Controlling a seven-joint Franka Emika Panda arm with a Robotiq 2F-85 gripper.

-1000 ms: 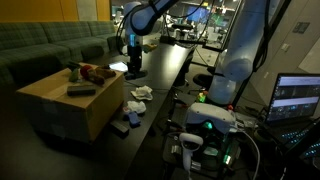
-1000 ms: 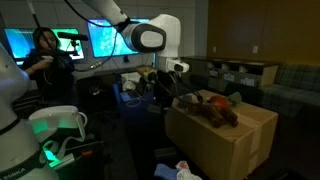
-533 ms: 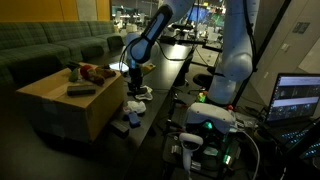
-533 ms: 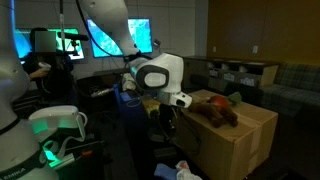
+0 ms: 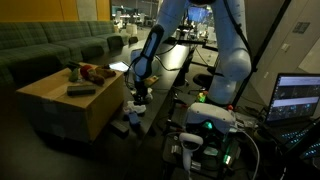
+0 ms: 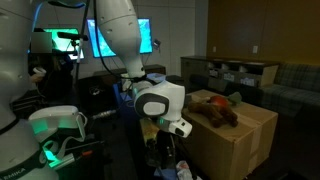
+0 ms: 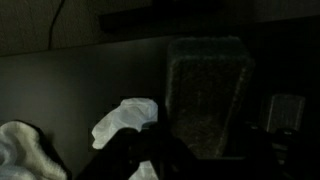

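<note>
In the wrist view a dark grey, rough-surfaced oblong block stands between my gripper's two dark fingers, which look closed on its lower end. White crumpled cloths lie on the dark surface just left of it. In both exterior views the arm bends low beside the cardboard box, with the gripper down near the white cloths. The picture is dim, and the fingertips themselves are hard to make out.
A cardboard box carries a brown plush toy, a flat dark remote and a red round object. A long dark table runs back. A sofa and lit monitors stand behind.
The arm has moved mostly straight down beside the box. The jaws have kept the same width.
</note>
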